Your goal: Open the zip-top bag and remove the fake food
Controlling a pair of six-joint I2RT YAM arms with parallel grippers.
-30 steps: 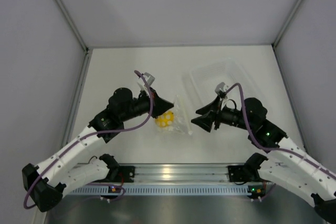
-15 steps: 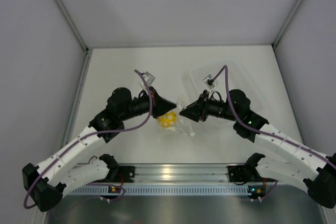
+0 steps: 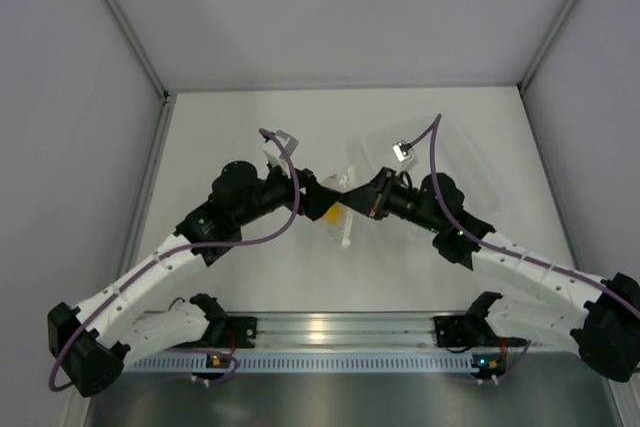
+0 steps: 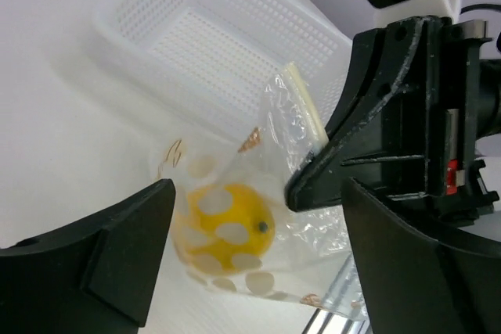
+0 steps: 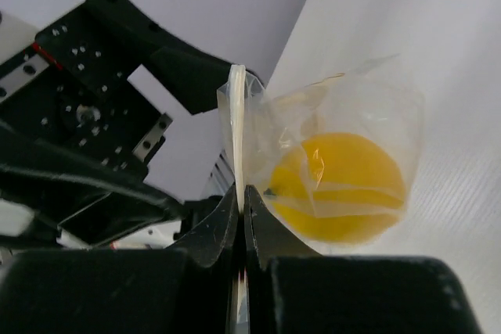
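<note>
Right fingers are pinched shut on the bag at its stiffer zip strip. Left fingers are open, facing it. The bag hangs mid-surface, with the tray at 2 o'clock. Its film looks thin and slippery and the lemon light, so take the opposite lip.

No writing can be read; orange marks on the zip-top bag are illegible.

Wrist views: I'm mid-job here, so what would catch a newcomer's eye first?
The bright yellow fake lemon stands out first, inside the clear zip-top bag in the middle of the left wrist view. Next comes the right gripper, shut on the bag's zip strip at its top edge, while the left gripper stands open with a finger on either side of the bag. Behind them lies a perforated tray.
</note>
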